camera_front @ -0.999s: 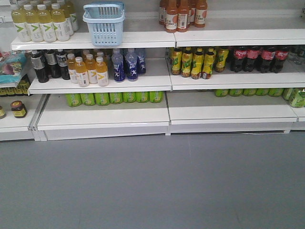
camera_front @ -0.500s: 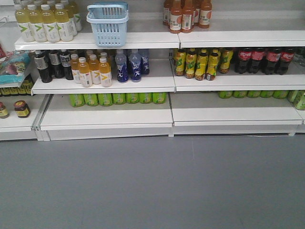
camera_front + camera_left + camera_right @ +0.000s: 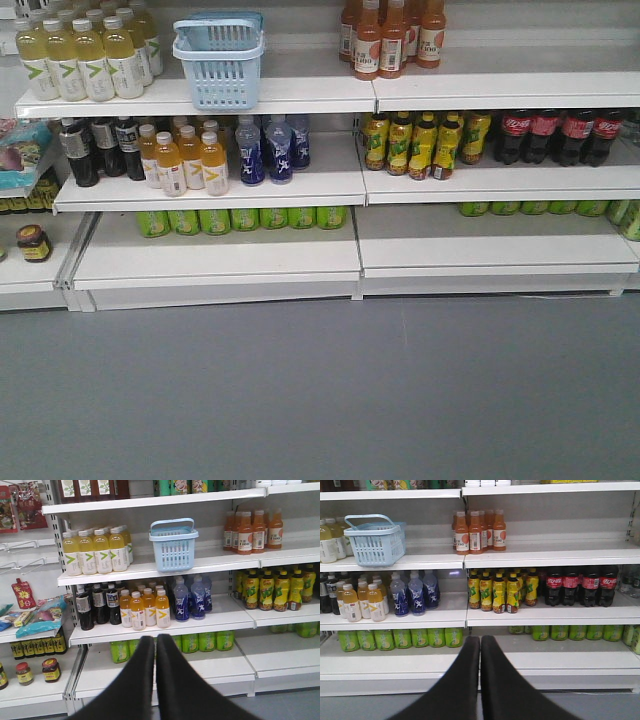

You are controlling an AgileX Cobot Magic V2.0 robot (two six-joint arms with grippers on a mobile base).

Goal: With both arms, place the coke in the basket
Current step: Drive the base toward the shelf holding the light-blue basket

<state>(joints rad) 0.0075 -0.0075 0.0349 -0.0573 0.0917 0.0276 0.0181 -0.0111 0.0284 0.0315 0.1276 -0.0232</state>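
No slim all-red coke can be made out in any view, so its place, heading and long axis cannot be told. The only cola seen is the row of dark cola bottles (image 3: 560, 135) with red labels at the right of the front view, set upright with caps up and packed touching one another, just beside the yellow-labelled bottles (image 3: 425, 145).

The basket (image 3: 225, 80) is seen at the upper left of the front view. It is set upright on the shelf below the top one (image 3: 310, 95) with its opening upward and its handles raised; whether its long axis runs along or into the shelf cannot be told.

The left gripper (image 3: 155, 638) and the right gripper (image 3: 480, 638) are closed, fingers pressed together with nothing between them, and are held well apart from the shelves.

A dark bottle could be mistaken for the coke. Packed neighbours could be toppled by a reach, and the light basket could be pushed back or tipped.
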